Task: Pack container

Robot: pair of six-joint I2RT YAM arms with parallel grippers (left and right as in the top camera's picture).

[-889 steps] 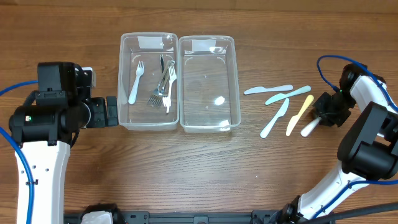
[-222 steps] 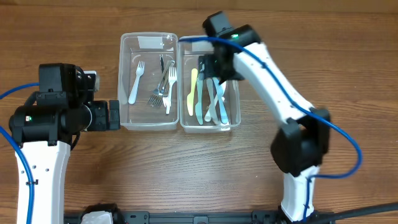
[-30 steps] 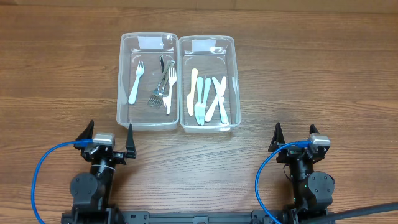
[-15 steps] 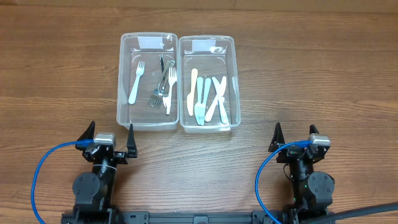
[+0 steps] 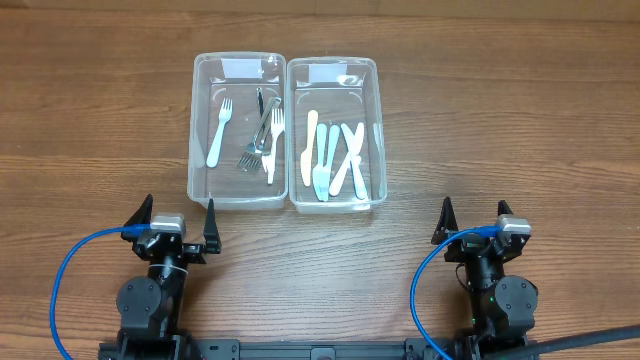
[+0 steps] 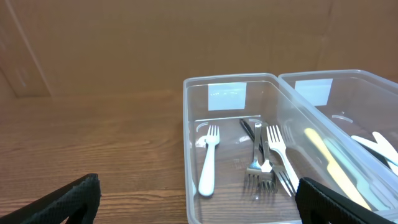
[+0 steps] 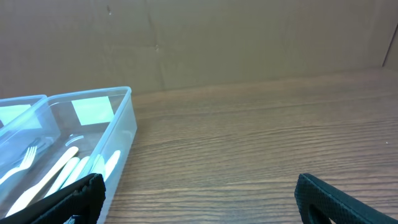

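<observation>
Two clear plastic containers stand side by side at the back of the table. The left container [image 5: 192, 130] [image 6: 186, 137] holds a white plastic fork [image 5: 218, 130] [image 6: 208, 165] and metal forks [image 5: 262, 135] [image 6: 261, 168]. Several plastic knives [image 5: 330, 160] [image 7: 56, 165], yellow, blue and white, lie in the right container [image 5: 381, 130] [image 7: 121, 134]. My left gripper [image 5: 178, 205] [image 6: 199, 199] is parked near the front edge, open and empty, short of the left container. Open and empty too, my right gripper [image 5: 475, 208] [image 7: 199, 196] sits at the front right over bare wood.
Brown wooden tabletop [image 5: 480, 110] stretches to the right of the containers and in front of them. A cardboard wall [image 7: 249, 43] rises behind the table. Blue cables [image 5: 75, 265] loop beside both arm bases.
The knives that lay on the table at the right are now in the right container. Both arms have drawn back to the front edge. Nothing has moved in the last half second.
</observation>
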